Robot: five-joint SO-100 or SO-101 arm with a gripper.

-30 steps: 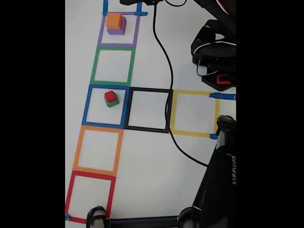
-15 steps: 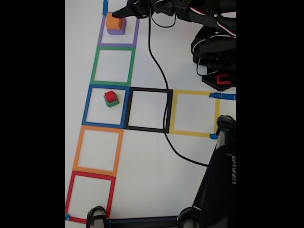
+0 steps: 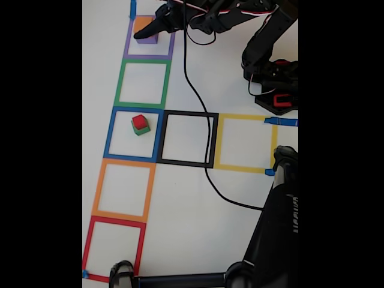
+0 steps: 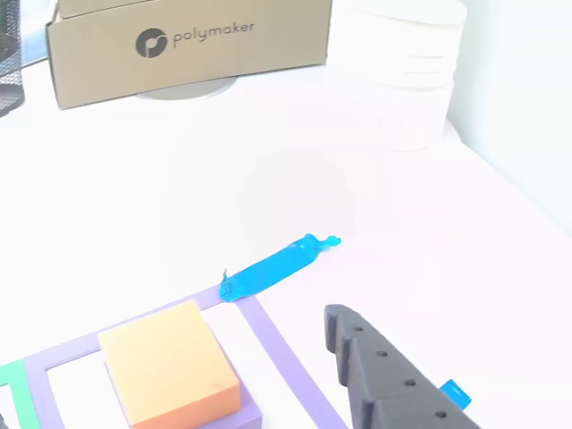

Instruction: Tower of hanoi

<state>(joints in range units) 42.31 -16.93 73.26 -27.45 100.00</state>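
Note:
The tower of hanoi stands as two stacks in the fixed view. An orange cube (image 3: 142, 24) sits on the purple cube (image 3: 151, 40) inside the purple tape square at the top left. A red cube (image 3: 140, 122) rests on a green cube (image 3: 142, 130) in the blue tape square. My gripper (image 3: 146, 32) reaches in from the right and hovers over the orange cube, open. The other view has the orange cube (image 4: 170, 371) close up on the purple cube (image 4: 248, 418). One black finger (image 4: 380, 380) stands apart to the cube's right, not touching it.
A row of tape squares runs down the left: green (image 3: 143, 84), blue, orange (image 3: 123, 189), red (image 3: 114, 247), with black (image 3: 187, 138) and yellow (image 3: 246, 143) to the right. A black cable (image 3: 198, 102) crosses the table. A cardboard box (image 4: 188, 40) and a white stack (image 4: 402, 80) stand behind.
The arm has swung in from the top right to over the orange cube, lowering toward it. The cable shifted left with it. The cubes have not moved.

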